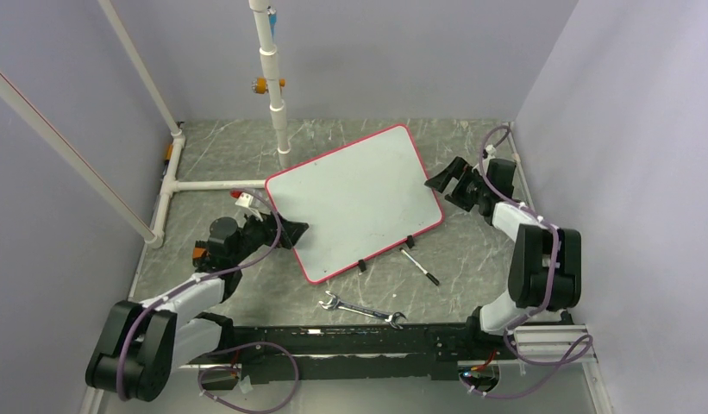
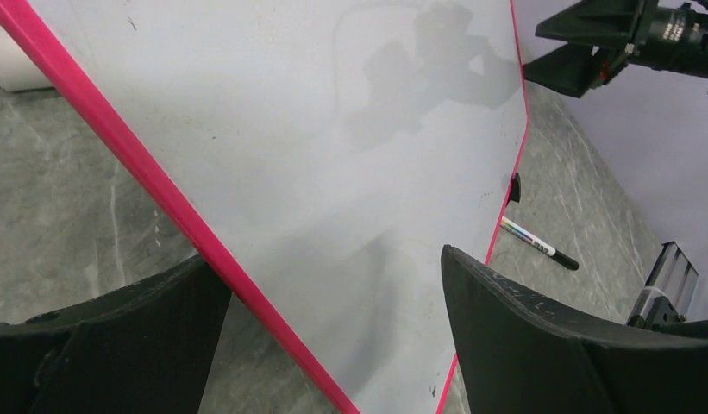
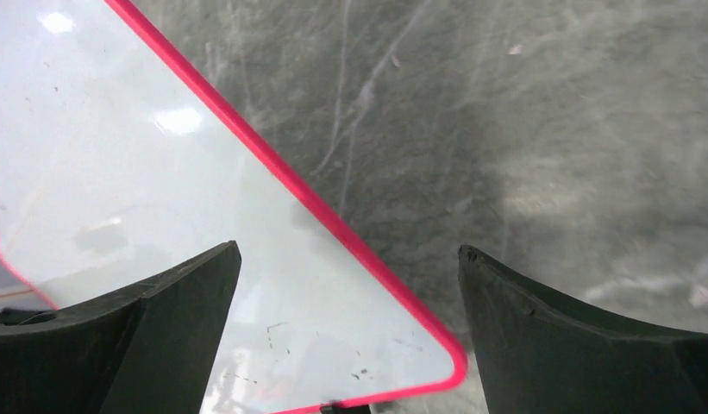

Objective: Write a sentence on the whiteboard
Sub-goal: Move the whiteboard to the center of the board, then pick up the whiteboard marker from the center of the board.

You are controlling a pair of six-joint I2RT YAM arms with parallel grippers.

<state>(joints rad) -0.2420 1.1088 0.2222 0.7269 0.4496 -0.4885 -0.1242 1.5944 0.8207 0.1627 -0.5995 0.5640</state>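
Seen from above, the whiteboard (image 1: 354,203) is laid at a slant on the grey marbled table (image 1: 479,254), flanked by both arms. The left gripper (image 1: 296,231) is held at its left edge and the right gripper (image 1: 438,182) at its right edge; both sets of jaws are spread wide and nothing is pinched. A black marker (image 1: 419,266) is seen on the table just off the board's near edge, between the two grippers. A wrench (image 1: 362,310) is set closer to the arm bases. A white pipe frame (image 1: 214,184) is stood beyond the left gripper. In the left wrist view, the board's pink rim is shown running between the wide-parted fingers (image 2: 126,341); whether it is touched cannot be told. The marker is seen ahead of the right-hand finger. In the right wrist view, the board's rounded corner is framed between the opened fingers (image 3: 152,336), with small dark specks seen on the white face beside it.
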